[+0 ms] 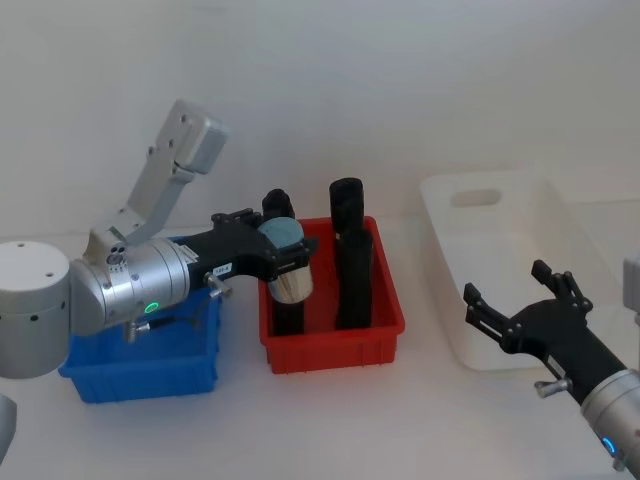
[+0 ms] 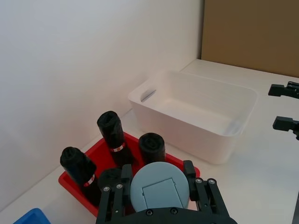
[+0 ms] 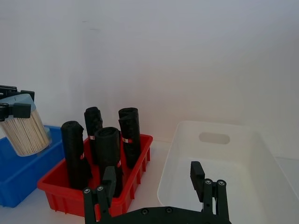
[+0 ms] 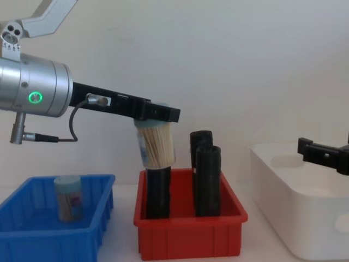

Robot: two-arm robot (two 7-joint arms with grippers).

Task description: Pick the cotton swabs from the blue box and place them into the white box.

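Cotton swabs (image 4: 155,143) in left jaws, over red bin (image 4: 191,240)

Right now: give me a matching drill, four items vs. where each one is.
Items
1. raised swab jar
2. other swab jar
3. black cylinders
4. right gripper

Places
A. upright in the red bin
B. open, empty, near the white box
C. standing in the blue box
D. clamped in the left gripper, above the red bin

Pairs: 1-D, 2-C, 3-A, 4-B
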